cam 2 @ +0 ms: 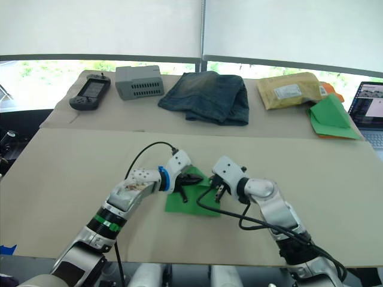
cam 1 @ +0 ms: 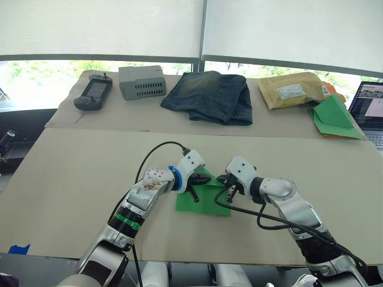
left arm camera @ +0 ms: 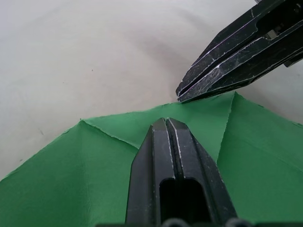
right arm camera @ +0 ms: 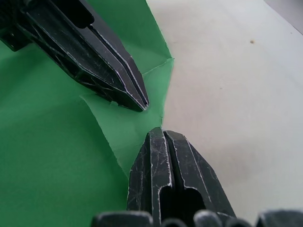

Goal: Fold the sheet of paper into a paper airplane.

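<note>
1. The left pincer (left arm camera: 165, 124) has its 2 fingers pressed together, tips resting on the sheet of paper (cam 1: 203, 194) beside a folded flap.
2. The right pincer (right arm camera: 160, 133) is likewise closed, its tips touching the paper's edge, just beside the left one.
3. The green paper lies flat on the worktop (cam 1: 72, 179), between both arms.

The sheet of paper (cam 1: 206, 197) is bright green. It lies flat on the table. Its far right corner is folded in.
</note>
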Action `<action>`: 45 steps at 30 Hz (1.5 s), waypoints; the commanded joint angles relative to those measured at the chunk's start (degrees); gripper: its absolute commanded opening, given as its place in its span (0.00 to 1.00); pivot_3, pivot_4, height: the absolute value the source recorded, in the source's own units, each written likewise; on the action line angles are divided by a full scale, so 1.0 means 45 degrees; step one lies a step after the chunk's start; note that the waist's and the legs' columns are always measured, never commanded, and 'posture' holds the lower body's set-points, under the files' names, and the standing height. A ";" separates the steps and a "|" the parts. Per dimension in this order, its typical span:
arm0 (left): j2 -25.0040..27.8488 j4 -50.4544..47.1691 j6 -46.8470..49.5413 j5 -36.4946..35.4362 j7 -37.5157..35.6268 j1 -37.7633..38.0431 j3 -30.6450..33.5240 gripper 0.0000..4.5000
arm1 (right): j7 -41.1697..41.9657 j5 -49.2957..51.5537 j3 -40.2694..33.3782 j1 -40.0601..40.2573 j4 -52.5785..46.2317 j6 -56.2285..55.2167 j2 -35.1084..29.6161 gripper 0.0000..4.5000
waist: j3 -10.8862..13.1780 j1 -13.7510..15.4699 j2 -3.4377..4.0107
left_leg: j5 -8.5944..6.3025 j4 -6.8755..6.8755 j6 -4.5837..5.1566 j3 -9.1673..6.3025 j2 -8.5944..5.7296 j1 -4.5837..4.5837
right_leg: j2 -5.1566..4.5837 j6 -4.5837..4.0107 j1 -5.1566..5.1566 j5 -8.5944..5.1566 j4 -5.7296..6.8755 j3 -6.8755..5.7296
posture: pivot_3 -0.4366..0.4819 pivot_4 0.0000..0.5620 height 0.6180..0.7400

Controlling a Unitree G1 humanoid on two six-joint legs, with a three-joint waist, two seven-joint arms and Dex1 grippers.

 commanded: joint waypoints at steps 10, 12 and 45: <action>0.0070 0.0525 0.0084 0.0409 0.0076 0.0199 -0.0222 0.00 | 0.0393 0.0366 0.0005 0.0863 -0.0618 -0.0015 -0.0519 0.01 | -0.0001 0.0009 0.0002 | 0.0000 0.0000 0.0000 -0.0001 0.0001 0.0004 | 0.0000 0.0003 0.0006 -0.0002 -0.0001 -0.0001 | 0.48 0.27 1.00; 0.0054 0.0592 0.0044 0.0407 0.0053 0.0168 -0.0235 0.00 | 0.0421 0.0453 -0.0045 0.1070 -0.0915 0.0028 -0.0711 0.01 | -0.0003 0.0009 0.0002 | 0.0000 -0.0001 0.0000 -0.0001 0.0000 0.0005 | -0.0001 0.0005 0.0008 -0.0004 -0.0003 -0.0001 | 0.48 0.27 1.00; 0.0241 -0.0070 -0.0191 0.0202 -0.0130 0.0682 0.0129 0.00 | 0.0390 0.2341 -0.0665 0.0174 -0.0543 0.0306 -0.0464 0.01 | -0.0014 -0.0026 0.0006 | -0.0001 -0.0017 0.0000 -0.0002 0.0003 -0.0006 | 0.0002 0.0004 -0.0008 -0.0008 -0.0010 -0.0001 | 0.48 0.27 1.00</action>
